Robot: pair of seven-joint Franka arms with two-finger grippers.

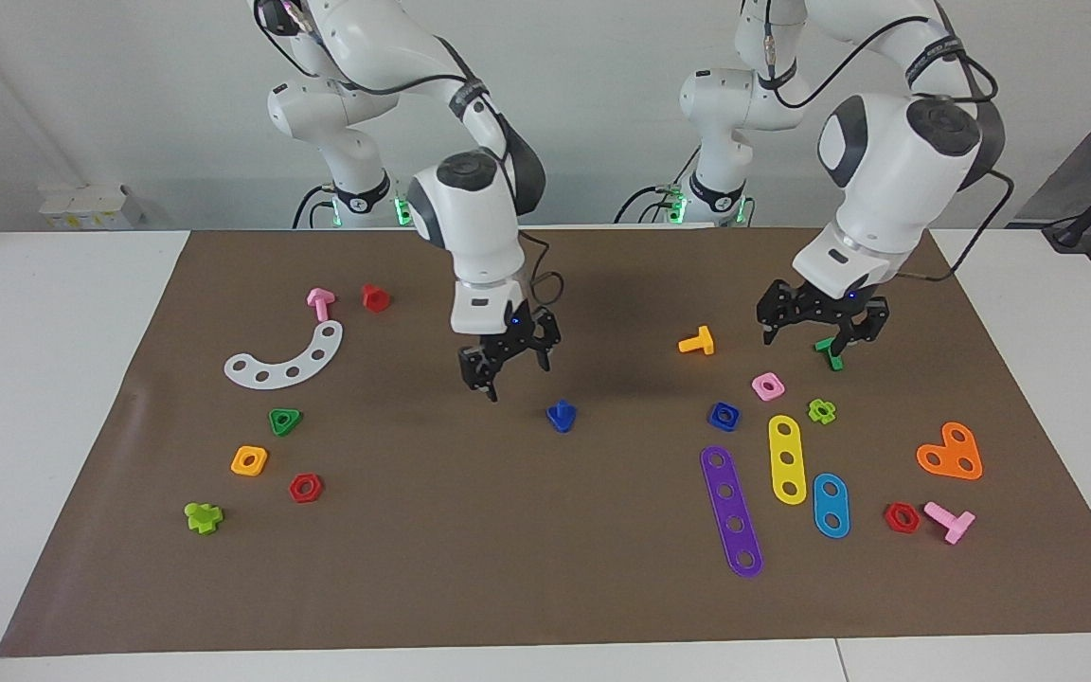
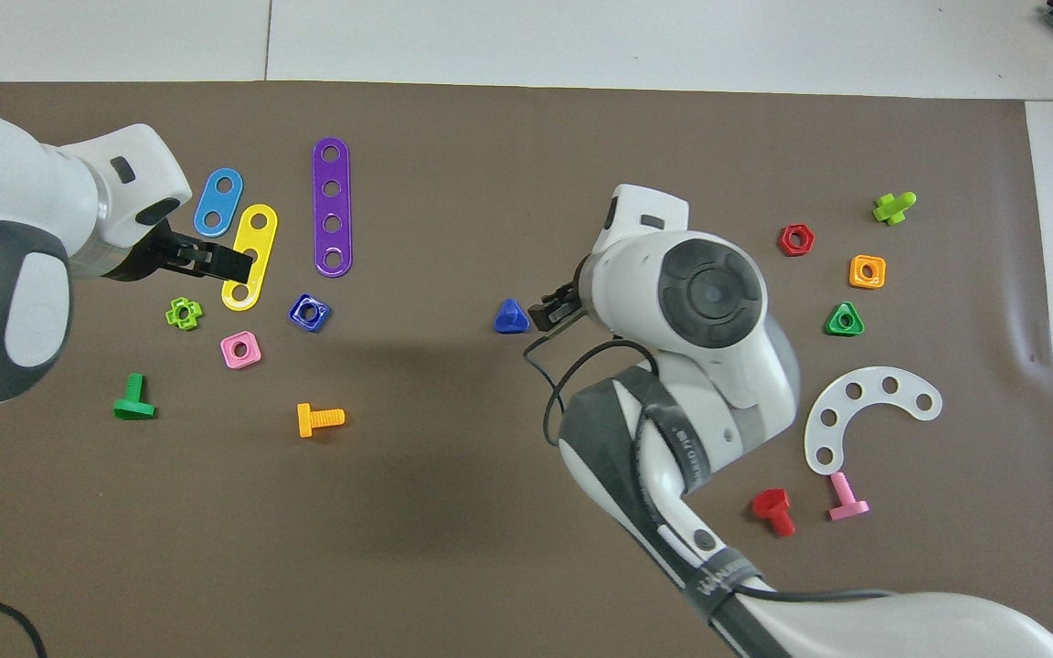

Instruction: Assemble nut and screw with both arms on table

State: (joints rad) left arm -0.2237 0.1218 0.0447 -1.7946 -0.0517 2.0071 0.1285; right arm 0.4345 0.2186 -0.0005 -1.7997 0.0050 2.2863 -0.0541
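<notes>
screw [image 1: 561, 415] lies free on the worktop [image 1: 508, 549]. right gripper [image 1: 505, 360] beside it, fingers apart, empty. left gripper [image 1: 821, 327], fingers apart, probably not yet low enough, should drop squarely over the nut [image 1: 724, 415].

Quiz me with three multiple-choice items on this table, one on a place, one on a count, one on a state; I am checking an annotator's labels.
1. Where is the dark-blue nut?
A) on the mat, beside the purple strip's end
B) on the white curved plate
C) on the bare tabletop

2. How many red hexagonal nuts are there?
A) one
B) two
C) four

3. What state is the dark-blue screw in?
A) threaded into the nut
B) standing on the yellow strip
C) lying free on the mat

Answers:
1 A, it lies at the strip's end nearer the robots.
2 B, one lies toward each arm's end of the mat.
3 C, the right tool hangs open beside it, touching nothing; the left tool is open above the parts at its own end.
</notes>
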